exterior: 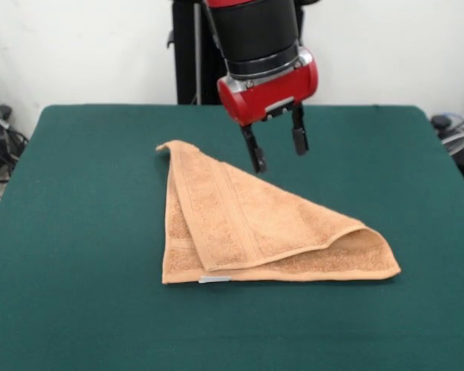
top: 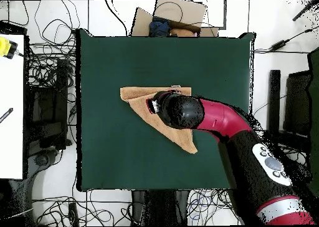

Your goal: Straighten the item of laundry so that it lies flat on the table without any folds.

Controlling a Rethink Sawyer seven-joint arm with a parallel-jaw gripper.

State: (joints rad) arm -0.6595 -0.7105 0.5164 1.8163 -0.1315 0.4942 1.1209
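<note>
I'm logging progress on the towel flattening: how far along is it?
Nothing looks done yet: the towel lies on the table folded over into a triangle, a top layer across the lower one. In hand: the pincer hangs open, empty, above the towel's far edge. Left: grasp a folded corner, pull it open and spread it flat.

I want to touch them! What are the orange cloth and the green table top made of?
The light orange-tan folded towel looks like soft terry cotton: fuzzy, looped pile with flatter woven bands near its edges. The large dark green table cover looks like felt or a similar matte cloth, smooth and without shine, though the exact fabric can't be told. The red and black end effector looks hard, probably plastic and metal.
</note>
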